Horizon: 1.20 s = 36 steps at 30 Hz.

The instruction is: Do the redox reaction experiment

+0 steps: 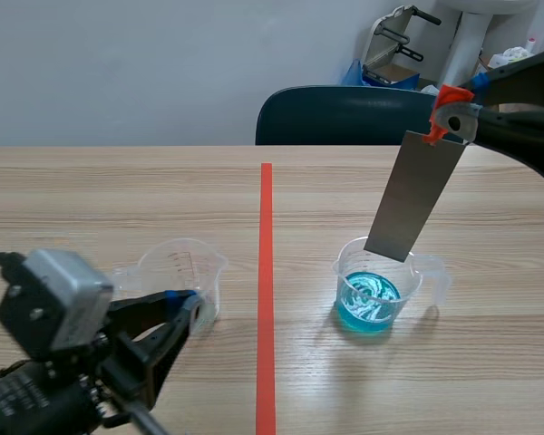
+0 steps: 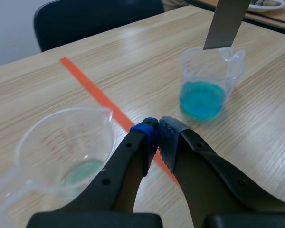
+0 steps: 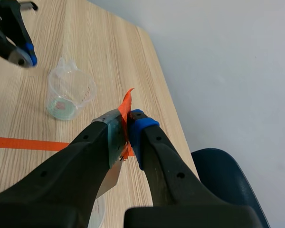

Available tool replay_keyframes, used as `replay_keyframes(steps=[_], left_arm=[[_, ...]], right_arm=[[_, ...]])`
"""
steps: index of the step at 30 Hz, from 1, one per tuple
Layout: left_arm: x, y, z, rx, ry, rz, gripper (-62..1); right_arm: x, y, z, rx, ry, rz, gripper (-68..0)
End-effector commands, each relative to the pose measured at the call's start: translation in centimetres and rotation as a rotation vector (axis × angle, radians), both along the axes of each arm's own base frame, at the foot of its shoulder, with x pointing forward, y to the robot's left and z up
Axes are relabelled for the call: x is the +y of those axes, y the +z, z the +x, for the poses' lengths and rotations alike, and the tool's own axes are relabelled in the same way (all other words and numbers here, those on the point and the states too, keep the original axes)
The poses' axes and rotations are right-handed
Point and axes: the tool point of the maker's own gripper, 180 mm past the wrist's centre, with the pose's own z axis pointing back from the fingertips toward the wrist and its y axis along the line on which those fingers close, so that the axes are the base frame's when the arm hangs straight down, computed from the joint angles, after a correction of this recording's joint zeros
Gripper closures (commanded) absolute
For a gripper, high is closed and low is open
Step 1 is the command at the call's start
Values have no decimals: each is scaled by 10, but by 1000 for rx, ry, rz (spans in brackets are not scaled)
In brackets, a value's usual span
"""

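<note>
1. A flat, rectangular grey metal strip (image 1: pixel 415 195) (image 2: pixel 225 21) hangs over the right half of the pale wooden bench (image 1: pixel 118 199). Its face is dull and smooth, and a tab of orange tape (image 3: pixel 126 107) is wrapped over its upper end.
2. The right pincer (image 1: pixel 449 116) (image 3: pixel 126 130) pinches that taped upper end, a blue pad on one face and a grey pad on the other. The strip is tilted, its top leaning toward 1 o'clock.
3. The strip's lower edge sits at the 12 o'clock side of the rim of a clear plastic measuring beaker with a spout and a handle (image 1: pixel 376 285) (image 2: pixel 209 80). The edge is above the liquid, not in it.
4. This beaker stands upright on the bench and holds a shallow layer of bright blue liquid with pale swirls at the bottom.
5. A second clear plastic measuring beaker with printed red scale marks (image 1: pixel 177 267) (image 2: pixel 61 147) (image 3: pixel 69 95) stands at 9 o'clock from the first, across the orange-red tape line (image 1: pixel 266 272). Only a faint greenish film shows on its bottom.
6. The left pincer (image 1: pixel 192 304) (image 2: pixel 156 135) has its fingers pressed together on nothing. Its tips are low over the bench, just beside the second beaker at about its 4 o'clock.
7. A dark blue chair (image 1: pixel 335 113) stands behind the bench at 12 o'clock.
</note>
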Motion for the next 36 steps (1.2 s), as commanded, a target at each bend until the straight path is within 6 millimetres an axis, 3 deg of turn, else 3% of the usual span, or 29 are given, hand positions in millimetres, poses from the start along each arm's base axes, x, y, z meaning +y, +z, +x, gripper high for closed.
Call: replay_keyframes(steps=[1,7,13,20,32,36], left_arm=[[7,4,-10,11,15,-4,-40],[51,13,-33,67,116,51,-40],[76,24,-53,94,176,64,-40],[87,42,-67,99,203,55,-40],[103,73,-62,63,248,50,-47],[102,74,-60,67,245,60,-159]], right_arm=[[0,14,1,-33,9,14,-8],[0,14,1,-33,9,14,-8],[0,14,1,-33,9,14,-8],[0,14,1,-33,9,14,-8],[0,14,1,-32,9,14,-8],[0,14,1,-32,9,14,-8]])
